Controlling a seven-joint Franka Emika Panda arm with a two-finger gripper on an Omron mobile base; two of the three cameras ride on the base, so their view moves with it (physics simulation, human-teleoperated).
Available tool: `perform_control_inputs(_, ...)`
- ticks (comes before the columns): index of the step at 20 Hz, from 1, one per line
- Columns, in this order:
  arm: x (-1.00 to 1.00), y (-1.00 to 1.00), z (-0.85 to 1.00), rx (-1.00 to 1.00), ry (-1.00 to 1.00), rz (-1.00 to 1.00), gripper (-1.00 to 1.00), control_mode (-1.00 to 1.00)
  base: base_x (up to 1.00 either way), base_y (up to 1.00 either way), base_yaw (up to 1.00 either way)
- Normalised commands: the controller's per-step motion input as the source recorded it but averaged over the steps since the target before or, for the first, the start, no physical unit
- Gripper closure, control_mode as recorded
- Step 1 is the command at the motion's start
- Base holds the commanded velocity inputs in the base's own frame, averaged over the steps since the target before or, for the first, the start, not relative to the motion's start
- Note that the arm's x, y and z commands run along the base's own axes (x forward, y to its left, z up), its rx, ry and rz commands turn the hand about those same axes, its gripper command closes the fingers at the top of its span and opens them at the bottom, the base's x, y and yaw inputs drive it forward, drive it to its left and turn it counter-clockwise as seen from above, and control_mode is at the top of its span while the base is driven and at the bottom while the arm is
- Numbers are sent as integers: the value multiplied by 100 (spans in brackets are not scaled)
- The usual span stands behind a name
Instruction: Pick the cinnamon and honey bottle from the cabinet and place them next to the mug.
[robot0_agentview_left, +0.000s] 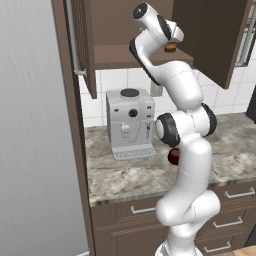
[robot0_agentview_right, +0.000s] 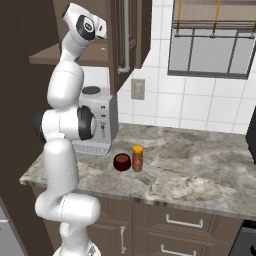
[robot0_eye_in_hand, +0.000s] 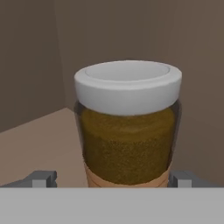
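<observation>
My gripper (robot0_eye_in_hand: 113, 178) stands wide around the cinnamon (robot0_eye_in_hand: 127, 124) on the cabinet (robot0_agentview_left: 150, 52) shelf. It looks light, rigid and smooth; I'd clamp the labelled lower body, below the lid.

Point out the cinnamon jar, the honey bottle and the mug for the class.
cinnamon jar (robot0_eye_in_hand: 127, 148), hand view, brown glass body below the lid.
honey bottle (robot0_agentview_right: 137, 160), right base view, amber body.
mug (robot0_agentview_right: 122, 162), right base view, dark outer wall.

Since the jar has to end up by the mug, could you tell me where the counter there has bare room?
The counter is bare right of the honey bottle, all the way toward the window wall, and in front of the mug to the edge. It is crowded left of the mug, where the coffee machine and arm stand close.
</observation>
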Motion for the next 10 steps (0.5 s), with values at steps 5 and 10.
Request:
perform_control_inputs(5, 0, 0, -8, 0, 0, -4, -100, -100, 0, 0, 0)
perform_control_inputs(10, 0, 0, 0, 0, 0, -1, 100, -100, 0, 0, 0)
